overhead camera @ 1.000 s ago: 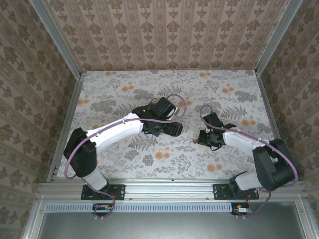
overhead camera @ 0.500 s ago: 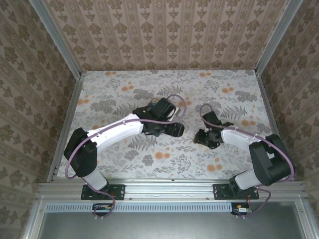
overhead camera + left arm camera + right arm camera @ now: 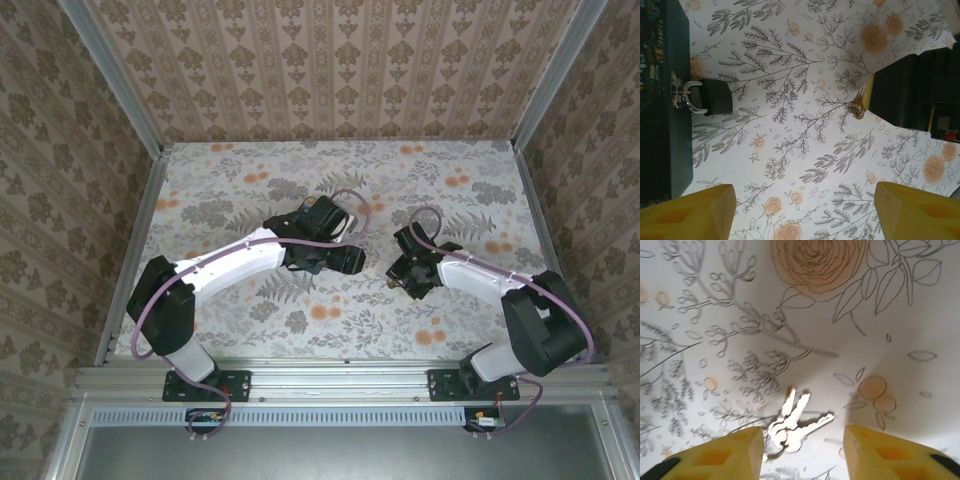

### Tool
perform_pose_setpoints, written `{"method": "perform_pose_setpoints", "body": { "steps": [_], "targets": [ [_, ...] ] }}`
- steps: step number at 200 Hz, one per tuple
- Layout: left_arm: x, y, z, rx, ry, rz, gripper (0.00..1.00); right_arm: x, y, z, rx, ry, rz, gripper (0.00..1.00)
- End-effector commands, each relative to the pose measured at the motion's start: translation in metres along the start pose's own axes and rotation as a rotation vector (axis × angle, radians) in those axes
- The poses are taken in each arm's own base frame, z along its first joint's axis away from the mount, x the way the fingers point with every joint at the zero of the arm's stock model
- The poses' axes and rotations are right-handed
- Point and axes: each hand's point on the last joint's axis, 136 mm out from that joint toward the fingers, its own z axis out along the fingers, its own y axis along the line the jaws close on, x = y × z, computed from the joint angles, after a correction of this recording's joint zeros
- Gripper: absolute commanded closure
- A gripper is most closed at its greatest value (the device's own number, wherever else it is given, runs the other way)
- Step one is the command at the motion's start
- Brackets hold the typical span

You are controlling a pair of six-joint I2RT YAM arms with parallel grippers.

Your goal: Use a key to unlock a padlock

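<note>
Right pincer (image 3: 802, 434) nearer, astride key (image 3: 796, 423)

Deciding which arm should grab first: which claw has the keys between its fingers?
The right claw: the small silver bunch of keys lies on the floral tablecloth between its open yellow fingers. The left claw straddles bare cloth.

Nothing legible anywhere: no lettering, number or brand mark. Checked the dark blue box (image 3: 677, 125), padlock (image 3: 715, 96) and keys (image 3: 795, 427): plain, or too small to read. The table cover (image 3: 800, 150) carries floral print only
</note>
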Motion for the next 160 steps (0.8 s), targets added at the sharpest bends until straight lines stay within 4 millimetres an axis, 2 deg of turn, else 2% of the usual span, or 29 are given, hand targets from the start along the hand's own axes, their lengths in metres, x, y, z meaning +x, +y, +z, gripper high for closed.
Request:
{"method": "perform_pose_setpoints", "body": {
  "steps": [1, 29, 73, 85, 130, 160],
  "targets": [
    [-0.001, -0.001, -0.013, 0.023, -0.024, 0.024, 0.26, -0.011, 0.010, -0.018, -0.009, -0.062, 0.186, 0.51],
    [0.001, 0.002, -0.017, 0.031, -0.037, 0.017, 0.26, -0.001, 0.001, -0.010, 0.034, -0.033, 0.329, 0.49],
    [0.006, 0.007, -0.028, 0.046, -0.064, 0.005, 0.25, 0.001, 0.005, 0.004, 0.061, -0.031, 0.463, 0.49],
    [0.008, 0.008, -0.030, 0.045, -0.065, 0.010, 0.25, 0.002, 0.007, 0.007, 0.064, -0.026, 0.478, 0.50],
    [0.011, 0.024, -0.041, 0.033, -0.086, -0.013, 0.25, 0.005, -0.010, 0.021, 0.135, -0.037, 0.537, 0.52],
    [0.013, 0.031, -0.046, 0.030, -0.095, -0.022, 0.25, -0.001, -0.008, 0.029, 0.146, -0.030, 0.532, 0.54]
  ]
}}
